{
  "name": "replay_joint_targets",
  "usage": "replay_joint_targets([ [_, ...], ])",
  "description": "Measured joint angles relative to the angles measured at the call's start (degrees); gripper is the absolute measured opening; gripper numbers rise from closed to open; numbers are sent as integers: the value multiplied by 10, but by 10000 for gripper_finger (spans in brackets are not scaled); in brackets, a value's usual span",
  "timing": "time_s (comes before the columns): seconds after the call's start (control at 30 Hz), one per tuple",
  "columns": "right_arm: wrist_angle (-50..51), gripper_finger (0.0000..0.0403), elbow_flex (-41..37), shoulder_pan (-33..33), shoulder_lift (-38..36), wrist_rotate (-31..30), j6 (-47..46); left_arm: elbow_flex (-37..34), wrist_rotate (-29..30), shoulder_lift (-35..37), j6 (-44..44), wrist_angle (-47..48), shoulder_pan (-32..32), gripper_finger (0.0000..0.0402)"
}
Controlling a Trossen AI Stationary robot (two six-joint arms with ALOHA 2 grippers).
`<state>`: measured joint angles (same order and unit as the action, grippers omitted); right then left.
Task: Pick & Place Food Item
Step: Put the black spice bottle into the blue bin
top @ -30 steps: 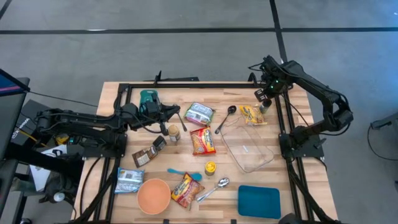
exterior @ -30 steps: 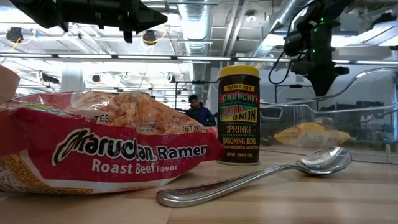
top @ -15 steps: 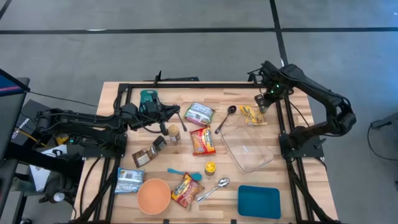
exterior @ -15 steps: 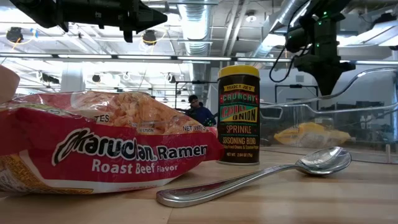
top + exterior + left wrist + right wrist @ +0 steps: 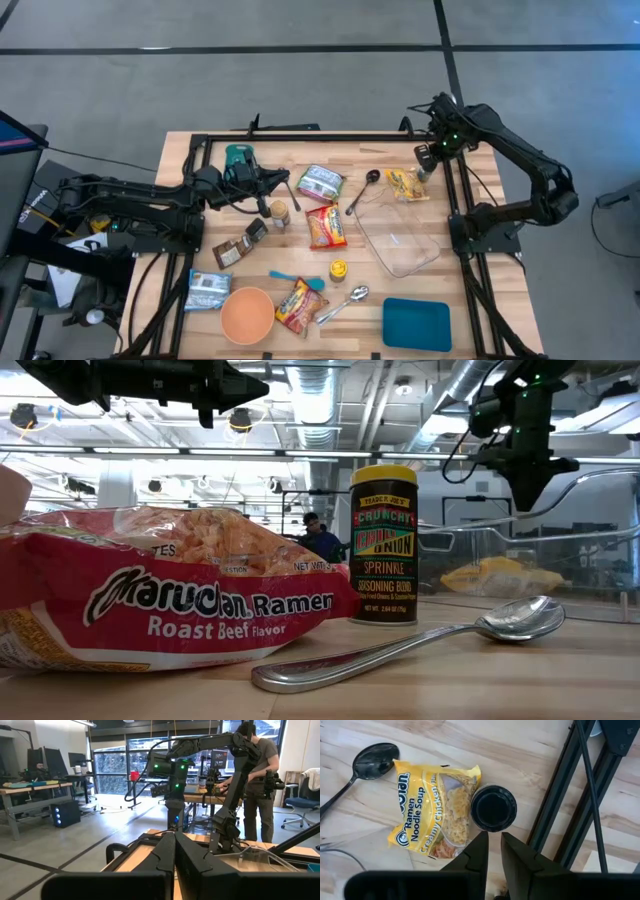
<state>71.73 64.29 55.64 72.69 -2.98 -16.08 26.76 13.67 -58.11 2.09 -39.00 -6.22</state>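
The right claw (image 5: pixel 490 851), fingers nearly together (holding nothing), hangs above the yellow ramen packet (image 5: pixel 405 184) at the tabletop's (image 5: pixel 400 155) far right; left claw (image 5: pixel 174 851) pressed together

ramen packet (image 5: pixel 150 600): cut off at left edge | orange bowl (image 5: pixel 10 495): mostly out of frame

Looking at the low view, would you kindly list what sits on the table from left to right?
Red ramen packet → seasoning jar → metal spoon → yellow ramen packet, seen through the clear dish.
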Motion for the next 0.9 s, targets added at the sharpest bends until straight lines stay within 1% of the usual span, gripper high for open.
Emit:
replay_joint_targets([
  [0.17,0,67,0,0,2,0,2,0,0,0,0,0,0,0],
  [0.3,-1,95,0,0,2,0,2,0,0,0,0,0,0,0],
  [0.4,-1,132,0,0,2,0,0,0,0,0,0,0,0,0],
  [0.6,-2,229,0,0,16,-2,-9,0,0,0,0,0,0,0],
  [0.67,-4,250,0,0,27,-7,-11,0,0,0,0,0,0,0],
  [0.77,-12,261,0,0,44,-14,-14,0,0,0,0,0,0,0],
  [0.9,-25,260,0,-1,61,-14,-16,0,0,0,0,0,0,0],
])
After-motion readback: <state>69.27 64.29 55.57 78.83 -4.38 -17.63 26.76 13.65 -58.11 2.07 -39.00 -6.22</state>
